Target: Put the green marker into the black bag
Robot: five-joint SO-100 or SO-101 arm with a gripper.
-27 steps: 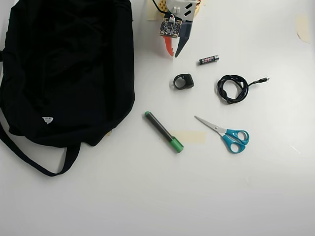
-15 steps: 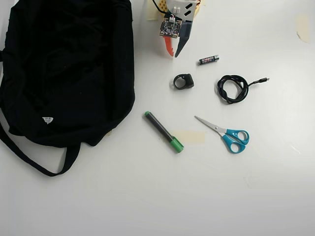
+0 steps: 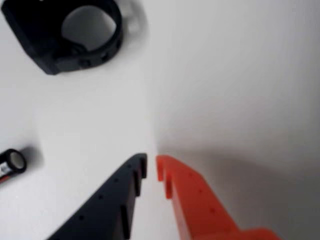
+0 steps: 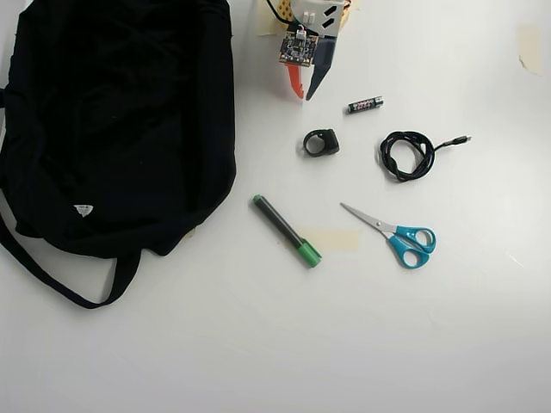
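- In the overhead view, the black bag (image 4: 112, 120) fills the left side of the white worktop (image 4: 258, 344). It is soft, matte fabric, slumped flat, with a small white logo near its lower edge and a long strap looping off at the bottom left.
- Just right of the bag's lower corner lies the green marker (image 4: 286, 230), apart from the fabric. It is a slim dark barrel lying on a diagonal, small green end up-left, bright green cap down-right. The cap touches a strip of pale tape (image 4: 331, 239) stuck flat on the worktop.
- At the top centre the arm enters from the upper edge, with a small circuit board on its wrist. The tool (image 4: 304, 92) points down the picture, one finger orange, one black.
- In the wrist view the tool (image 3: 150, 165) has its two tips almost touching, a thin sliver of worktop between them, and nothing is held. Both fingers are hard plastic with small holes.
- Below the tool sits a chunky black plastic ring (image 4: 321, 142), well clear of the marker.
- Right of the tool lies a small black battery (image 4: 365, 105).
- Further right is a coiled black cable (image 4: 408, 153), its plug end trailing rightward.
- Below the cable lie scissors (image 4: 396, 235) with steel blades and blue handles.
- The worktop is smooth, plain and evenly lit.
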